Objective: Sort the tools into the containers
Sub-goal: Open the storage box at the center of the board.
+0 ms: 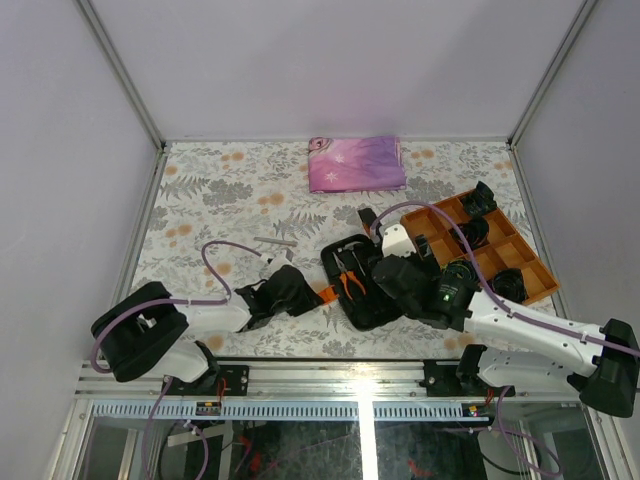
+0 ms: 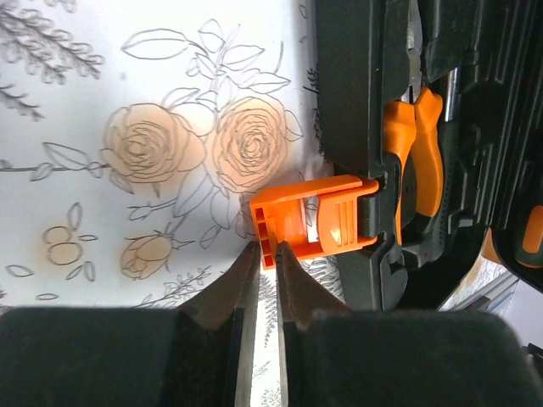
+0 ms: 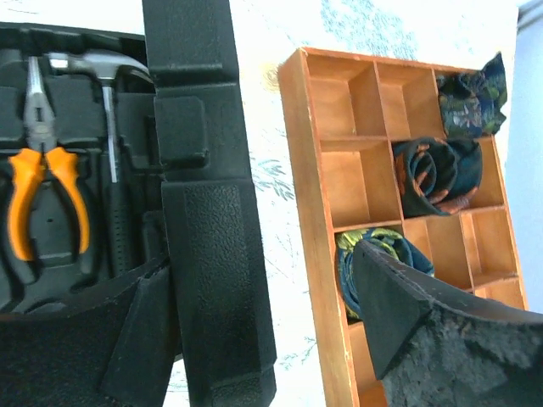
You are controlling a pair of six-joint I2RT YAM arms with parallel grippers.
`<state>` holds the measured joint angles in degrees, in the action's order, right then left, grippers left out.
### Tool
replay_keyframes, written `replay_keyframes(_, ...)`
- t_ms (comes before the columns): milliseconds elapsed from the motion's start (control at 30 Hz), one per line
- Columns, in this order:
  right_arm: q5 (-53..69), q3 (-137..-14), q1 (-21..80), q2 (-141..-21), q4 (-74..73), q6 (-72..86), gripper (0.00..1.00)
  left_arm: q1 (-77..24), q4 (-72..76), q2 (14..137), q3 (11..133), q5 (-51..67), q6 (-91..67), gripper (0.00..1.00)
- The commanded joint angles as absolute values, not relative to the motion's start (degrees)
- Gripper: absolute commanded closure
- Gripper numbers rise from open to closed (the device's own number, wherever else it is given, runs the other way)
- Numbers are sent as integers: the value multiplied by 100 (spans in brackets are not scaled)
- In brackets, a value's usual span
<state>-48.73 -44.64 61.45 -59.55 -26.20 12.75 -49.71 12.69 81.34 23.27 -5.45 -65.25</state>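
At the centre of the table [image 1: 200,210], the open case [image 1: 362,308] lies with its long axis slanting from upper left to lower right. In the right wrist view the pliers [image 3: 36,140] and hammer [image 3: 108,119] sit in its slots, jaws and head toward the top of the frame, handles running down. A black finger [image 3: 85,348] hides the hammer's lower end, and the frame's left edge cuts off the case. The left arm reaches in low from the lower left, its gripper [image 2: 265,253] pinched together on a corner of the orange latch [image 2: 310,220]. The right gripper [image 3: 259,267] hangs over the case, fingers spread apart astride its upright wall.
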Motion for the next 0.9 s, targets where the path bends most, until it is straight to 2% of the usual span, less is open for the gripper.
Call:
replay_keyframes(0,-5101,-4580,5839,-5950,-3107,1997,22,-4789,-766,8192,1775,-1050,-6236,98)
replay_keyframes(233,-5365,-4752,5452,-5966,-3607,2623,37,-4586,-660,7788,1542,-867,-6364,99)
replay_keyframes(433,-4816,-4718,5338,-5761,-3286,2360,34,-4566,-797,7585,1606,-751,-6393,99)
replay_keyframes(600,-4099,-4671,5313,-5636,-3023,2194,31,-4562,-1569,6821,1979,-1001,-6382,99)
replay_keyframes(867,-2214,-4515,5300,-6025,-2294,2404,30,-4389,-2749,5883,2788,-1388,-6172,79)
